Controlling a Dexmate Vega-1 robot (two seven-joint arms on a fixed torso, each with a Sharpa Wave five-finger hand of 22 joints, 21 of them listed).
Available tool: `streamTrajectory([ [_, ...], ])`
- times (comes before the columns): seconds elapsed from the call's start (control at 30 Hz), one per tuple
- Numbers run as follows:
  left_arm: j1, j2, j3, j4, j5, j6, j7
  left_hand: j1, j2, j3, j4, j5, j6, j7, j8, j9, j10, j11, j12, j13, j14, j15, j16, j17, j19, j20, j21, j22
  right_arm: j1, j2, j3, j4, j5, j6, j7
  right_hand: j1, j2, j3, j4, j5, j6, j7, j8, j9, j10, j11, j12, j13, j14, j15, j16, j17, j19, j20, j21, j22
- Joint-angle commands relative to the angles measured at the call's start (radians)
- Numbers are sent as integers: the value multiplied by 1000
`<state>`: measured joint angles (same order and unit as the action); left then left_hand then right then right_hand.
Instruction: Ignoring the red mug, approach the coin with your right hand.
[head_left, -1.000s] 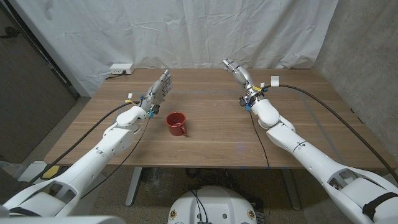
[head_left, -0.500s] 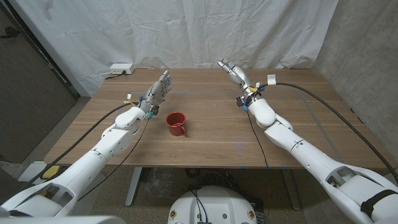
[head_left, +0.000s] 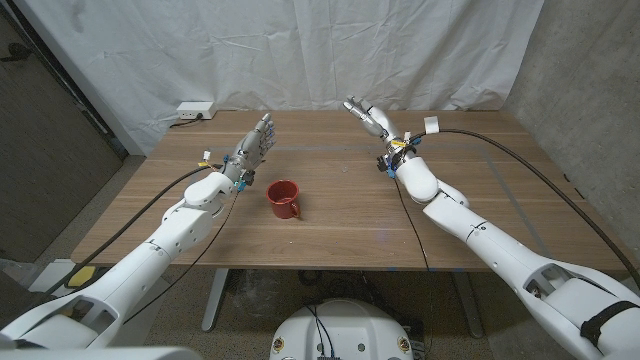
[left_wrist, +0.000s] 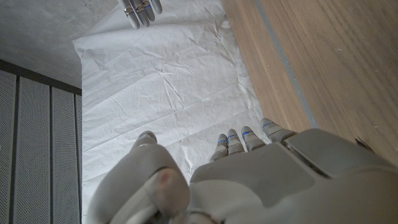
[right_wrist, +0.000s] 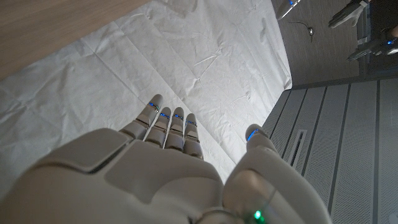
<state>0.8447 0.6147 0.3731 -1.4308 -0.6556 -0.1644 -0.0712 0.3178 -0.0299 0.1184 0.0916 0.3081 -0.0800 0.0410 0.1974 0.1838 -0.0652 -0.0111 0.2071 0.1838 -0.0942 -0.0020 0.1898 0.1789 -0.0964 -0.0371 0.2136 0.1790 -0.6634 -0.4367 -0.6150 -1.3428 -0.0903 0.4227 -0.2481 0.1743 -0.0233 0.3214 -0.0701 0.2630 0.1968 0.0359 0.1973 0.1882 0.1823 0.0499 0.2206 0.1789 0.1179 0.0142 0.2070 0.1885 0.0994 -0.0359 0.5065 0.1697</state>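
A red mug (head_left: 284, 199) stands left of the middle of the wooden table (head_left: 350, 215), its handle toward the near edge. My right hand (head_left: 365, 115) is raised over the far part of the table, open, with its fingers stretched toward the white curtain and nothing in them. In the right wrist view that hand (right_wrist: 168, 168) faces the curtain, with a strip of table (right_wrist: 50, 25) beyond it. My left hand (head_left: 255, 143) is held up behind and left of the mug, open and holding nothing. The left wrist view has that hand (left_wrist: 236, 180) beside the table's edge.
A white power strip (head_left: 194, 110) lies at the table's back left corner. A white curtain (head_left: 300, 50) hangs just behind the table. A black cable (head_left: 520, 165) runs along my right arm, with a white tag (head_left: 431, 125) near the wrist.
My right hand has swung a little to the left. The left arm and the mug have not moved.
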Motion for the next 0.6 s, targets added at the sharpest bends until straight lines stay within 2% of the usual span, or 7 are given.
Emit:
streamTrajectory([
  [0.03,-1,-5,1,5,0,-8,-1,13,3,0,-3,-3,6,0,5,1,3,3,0,3,1,1,1,4,0,-57,-5,2,24,-3,-33,7,-62,-45,-23,12,0,4,-3,1,10,1,6,2,6,-3,-2,6,7,4,-3,2,6,-33,-1,6],
  [0.6,-6,2,7,5,6,-10,-17,18,2,-3,-6,-6,3,1,2,1,-1,8,-3,3,-1,6,-1,4,-3,-50,-7,2,42,-14,-64,6,-131,-76,-58,12,4,4,-3,0,9,1,5,2,4,-2,-4,6,7,4,-4,3,7,-32,-8,6],
])
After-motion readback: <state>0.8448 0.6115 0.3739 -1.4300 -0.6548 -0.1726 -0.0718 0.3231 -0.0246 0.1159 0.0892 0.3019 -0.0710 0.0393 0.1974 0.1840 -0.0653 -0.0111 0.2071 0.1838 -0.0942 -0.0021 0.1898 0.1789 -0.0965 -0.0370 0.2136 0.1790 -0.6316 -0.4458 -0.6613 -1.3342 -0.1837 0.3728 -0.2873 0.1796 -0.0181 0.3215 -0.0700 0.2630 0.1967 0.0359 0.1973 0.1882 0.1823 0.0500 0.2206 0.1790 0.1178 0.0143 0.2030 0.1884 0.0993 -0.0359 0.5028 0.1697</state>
